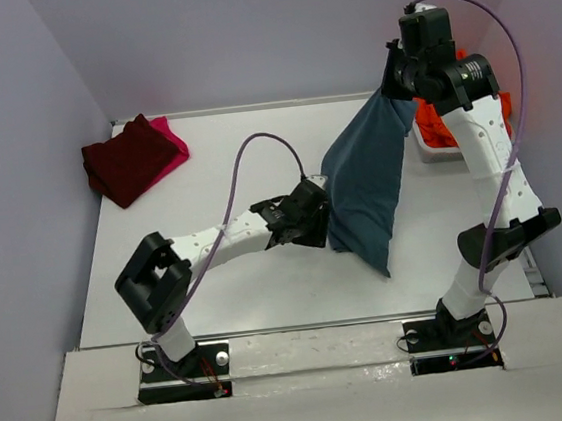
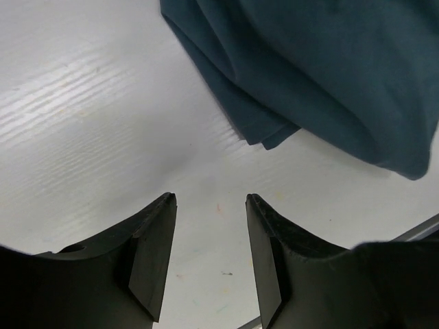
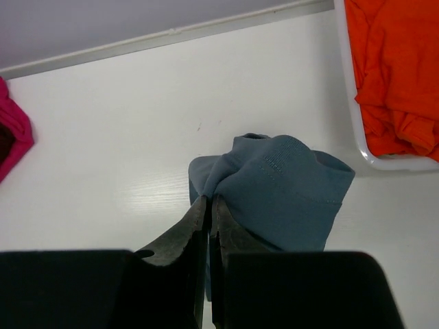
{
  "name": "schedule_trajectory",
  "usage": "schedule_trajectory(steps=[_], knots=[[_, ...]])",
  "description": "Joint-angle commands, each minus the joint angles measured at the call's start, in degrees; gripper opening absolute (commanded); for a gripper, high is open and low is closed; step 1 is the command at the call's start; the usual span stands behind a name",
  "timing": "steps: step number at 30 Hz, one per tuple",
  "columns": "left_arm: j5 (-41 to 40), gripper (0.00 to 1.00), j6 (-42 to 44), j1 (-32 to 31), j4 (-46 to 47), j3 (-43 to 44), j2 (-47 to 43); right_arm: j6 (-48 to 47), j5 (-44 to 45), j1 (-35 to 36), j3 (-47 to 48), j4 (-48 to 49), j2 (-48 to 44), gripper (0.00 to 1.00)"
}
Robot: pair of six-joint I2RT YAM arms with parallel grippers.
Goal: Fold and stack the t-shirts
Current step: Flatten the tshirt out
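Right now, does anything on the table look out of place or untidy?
Nothing damaged. The blue shirt hangs bunched from the shut right fingers, and the orange shirt lies crumpled in the tub, not yet folded.

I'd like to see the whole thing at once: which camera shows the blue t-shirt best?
The top external view: it shows the whole blue t-shirt hanging over the table. The left wrist view catches only its lower folds; the right wrist view only the bunched bit pinched between the right fingers.
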Motion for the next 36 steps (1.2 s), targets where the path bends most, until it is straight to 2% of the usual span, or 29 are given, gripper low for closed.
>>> schedule_trajectory(steps=[1,10,18,25,31,36], knots=[[6.0,0.57,2.2,-0.2,-2.0,4.1,5.6,-1.2,2.1,0.2,4.7,0.9,-0.5,0.07],[9.7,0.62,4.5,-0.2,-0.8,6.1,9.7,-1.5,1.7,0.2,4.2,0.7,-1.7,0.07],[11.9,0.69,6.8,-0.7,0.5,11.2,14.1,-1.7,0.6,0.2,4.0,0.2,-1.7,0.07],[14.2,0.69,7.8,-0.7,0.5,15.3,18.0,-2.2,0.8,0.2,3.4,0.3,-2.3,0.07],[15.0,0.64,7.8,-0.7,0.4,16.0,19.6,-2.3,0.8,0.2,1.8,0.8,-3.1,0.07],[14.2,0.55,7.7,-0.7,0.5,15.0,19.0,-2.5,0.9,0.2,1.1,1.0,-3.5,0.07]])
